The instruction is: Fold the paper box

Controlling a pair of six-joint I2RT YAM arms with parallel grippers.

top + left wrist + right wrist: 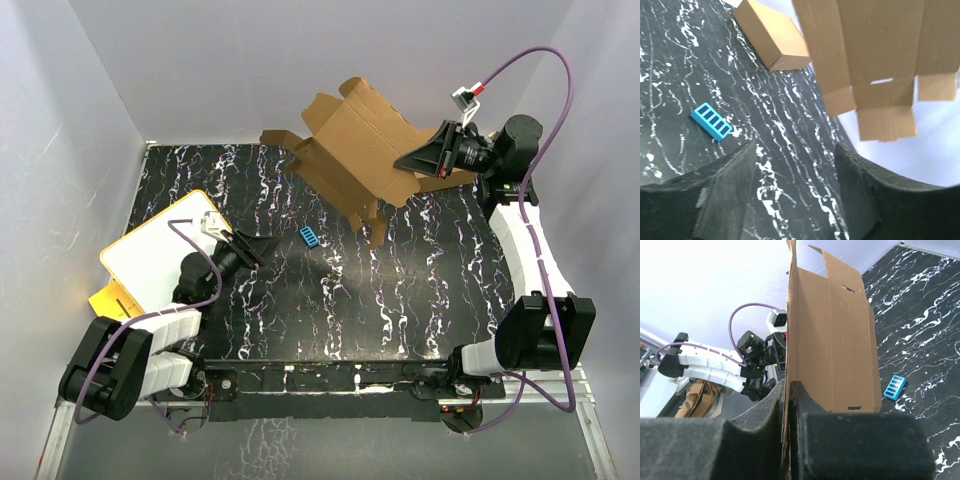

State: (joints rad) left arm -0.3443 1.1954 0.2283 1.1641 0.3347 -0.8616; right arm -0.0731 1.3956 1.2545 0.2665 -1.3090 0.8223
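paper box (360, 150) pinched in right hand (412, 163)

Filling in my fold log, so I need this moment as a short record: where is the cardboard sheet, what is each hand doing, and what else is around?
paper box: open die-cut sheet, held up over the far right of the table, not yet box-shaped
right hand: shut on the sheet's edge
left hand: open, empty, low at near left
blue grid piece: lying on the table, mid-field
ready-made brown box: at the far edge
white board: yellow-rimmed, at the left
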